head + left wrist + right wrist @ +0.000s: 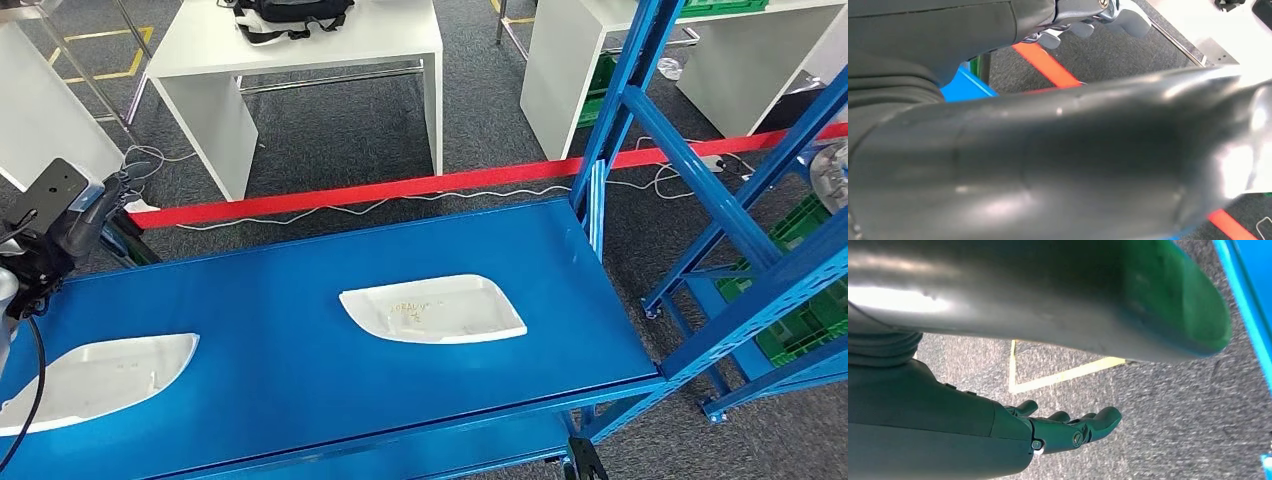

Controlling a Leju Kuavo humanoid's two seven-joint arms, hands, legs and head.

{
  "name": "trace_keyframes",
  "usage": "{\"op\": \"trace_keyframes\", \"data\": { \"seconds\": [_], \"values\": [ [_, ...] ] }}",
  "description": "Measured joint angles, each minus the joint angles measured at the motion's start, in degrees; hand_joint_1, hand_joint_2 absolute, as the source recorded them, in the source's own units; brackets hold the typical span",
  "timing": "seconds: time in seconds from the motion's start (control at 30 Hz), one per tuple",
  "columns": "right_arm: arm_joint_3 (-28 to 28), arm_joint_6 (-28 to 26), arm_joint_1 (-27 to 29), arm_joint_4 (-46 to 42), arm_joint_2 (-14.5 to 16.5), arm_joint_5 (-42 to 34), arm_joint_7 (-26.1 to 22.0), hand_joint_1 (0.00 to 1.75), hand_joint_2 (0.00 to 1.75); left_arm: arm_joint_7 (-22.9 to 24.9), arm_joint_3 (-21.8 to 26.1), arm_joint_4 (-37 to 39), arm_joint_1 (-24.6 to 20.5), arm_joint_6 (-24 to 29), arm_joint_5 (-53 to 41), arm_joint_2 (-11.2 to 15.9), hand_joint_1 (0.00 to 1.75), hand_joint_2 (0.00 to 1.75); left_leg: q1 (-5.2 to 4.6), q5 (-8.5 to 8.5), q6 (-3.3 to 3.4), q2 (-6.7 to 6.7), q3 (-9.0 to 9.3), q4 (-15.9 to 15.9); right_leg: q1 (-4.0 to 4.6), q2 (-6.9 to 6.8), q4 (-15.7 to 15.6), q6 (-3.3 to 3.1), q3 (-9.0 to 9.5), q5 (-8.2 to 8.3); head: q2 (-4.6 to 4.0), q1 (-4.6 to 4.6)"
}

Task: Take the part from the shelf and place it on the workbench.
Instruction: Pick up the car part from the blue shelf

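Right hand (1068,432) fingers (1103,419) loosely extended over carpet, holding nothing. Left hand (95,205) raised by the shelf's far edge; grip unclear, probably empty. Two white parts (435,310) (95,375) lie untouched on the blue shelf (300,260). Pick and placement remain. Green crates (815,320) nearby: contents unreadable.

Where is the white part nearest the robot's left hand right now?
In the head view the white part lies flat at the near left corner of the blue shelf, just below the left hand, well left of the second white part at the middle.
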Motion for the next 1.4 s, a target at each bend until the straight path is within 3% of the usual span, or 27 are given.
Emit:
{"op": "trace_keyframes", "data": {
  "seconds": [0.13,0.23,0.3,0.37,0.4,0.43,0.5,0.57,0.6,0.73,0.77,0.93,1.1,1.3,1.4],
  "values": [
    [0.0,0.0,0.0,0.0,0.0,0.0,0.0,0.00,0.00,0.0,0.0,-0.1,0.0,0.0,0.0,0.0,0.00,0.00,-0.17,-0.55,0.19,0.00,1.48,-2.1,0.04,0.00,0.0,0.12,-0.12,0.21,0.00,0.01],
    [-0.1,0.0,0.0,0.0,0.1,0.0,0.0,0.00,0.00,-0.1,-0.1,-0.3,-0.1,0.1,0.0,-0.1,0.00,0.00,-0.69,-1.09,0.48,0.07,2.86,-5.2,-0.04,-0.03,-0.6,0.98,-0.14,1.31,0.00,0.03],
    [-0.1,0.0,0.1,0.0,0.0,0.0,0.1,0.00,0.00,-0.2,-0.2,-0.4,-0.1,0.1,0.1,-0.2,0.00,0.00,-0.50,1.13,1.54,0.25,1.21,-5.9,-0.18,-0.04,5.2,2.16,-2.23,-3.10,0.00,0.26],
    [-0.2,0.0,0.1,0.0,0.0,0.0,0.1,0.00,0.00,-0.4,-0.3,-0.4,0.2,0.1,0.3,-0.4,0.00,0.87,-0.08,3.17,2.26,0.49,-0.58,-6.3,-0.26,-0.06,13.5,3.03,-4.48,-8.10,-0.01,0.61],
    [-0.2,0.0,0.1,0.0,-0.1,0.0,0.2,0.00,0.00,-0.4,-0.3,-0.4,0.4,0.1,0.4,-0.3,0.00,1.31,-0.02,3.49,2.14,0.52,-1.17,-6.1,-0.32,-0.08,14.2,3.17,-3.73,-7.89,-0.01,0.62],
    [-0.2,0.0,0.1,0.0,-0.1,0.0,0.2,0.00,0.00,-0.3,-0.3,-0.4,0.5,0.2,0.5,-0.3,0.00,1.75,0.07,3.66,2.00,0.52,-1.59,-5.8,-0.40,-0.11,11.8,3.24,-1.63,-6.71,-0.01,0.64],
    [-0.2,0.0,0.1,0.0,-0.1,0.1,0.2,0.00,0.00,0.0,-0.3,-0.4,0.6,0.6,0.7,-0.3,0.00,1.75,0.14,3.75,1.53,0.50,-2.34,-5.1,-0.43,-0.17,4.0,3.10,3.60,-5.29,0.00,0.76],
    [-0.2,0.0,0.0,0.0,-0.2,0.1,0.2,0.00,0.00,0.3,-0.3,-0.5,0.7,1.2,0.7,-0.1,0.00,1.75,-0.03,3.83,0.89,0.47,-2.78,-4.7,-0.32,-0.11,0.0,2.45,5.93,-5.26,0.00,0.91],
    [-0.2,0.0,0.1,0.0,-0.2,0.1,0.2,0.00,0.00,0.4,-0.3,-0.5,0.7,1.4,0.7,0.0,0.00,1.75,-0.16,3.82,0.70,0.45,-2.89,-4.6,-0.27,-0.03,-0.2,2.15,5.97,-5.22,0.00,0.92],
    [-0.3,0.1,0.2,0.0,-0.2,0.2,0.2,0.00,0.00,0.6,-0.4,-0.5,0.8,2.6,0.2,1.0,0.00,1.75,-0.33,4.40,2.19,0.44,-2.89,-5.0,-0.36,0.11,-0.7,1.75,5.73,-4.95,0.00,0.73],
    [-0.3,0.1,0.2,0.0,-0.2,0.3,0.2,0.00,0.00,0.7,-0.4,-0.5,0.9,3.3,-0.3,1.2,0.00,1.75,-0.33,4.53,2.19,0.44,-2.88,-5.1,-0.31,0.10,-0.7,1.64,5.67,-4.89,0.00,0.67],
    [-0.4,0.1,0.2,0.0,-0.2,0.5,0.2,0.00,0.00,0.6,-0.8,-1.6,1.8,9.6,-3.6,2.9,0.00,1.75,-0.29,5.10,1.30,0.44,-2.87,-5.7,-0.19,0.09,-0.6,1.27,5.41,-4.73,0.00,0.61],
    [-0.7,0.1,0.1,0.0,-0.2,0.5,0.2,0.00,0.00,-0.1,-0.8,-2.9,3.8,11.4,-4.1,4.3,0.00,1.75,-0.20,5.22,-0.04,0.39,-2.95,-5.8,-0.15,-0.04,-0.6,1.17,5.30,-4.71,0.00,0.63],
    [-0.7,0.1,0.1,0.0,-0.2,0.5,0.2,0.00,0.00,-0.3,-0.9,-3.7,4.8,11.1,-3.9,5.0,0.00,1.75,-0.25,5.23,-0.20,0.36,-3.18,-5.6,-0.21,-0.06,-0.6,1.18,5.29,-4.59,0.00,0.64],
    [-0.8,0.1,0.1,0.0,-0.2,0.6,0.2,0.00,0.00,-1.9,-1.0,-4.7,6.3,6.4,-1.6,6.1,0.00,1.75,-0.33,5.22,-0.18,0.38,-3.22,-5.5,-0.30,-0.03,-0.6,1.30,5.30,-4.51,0.00,0.64]
  ]
}}
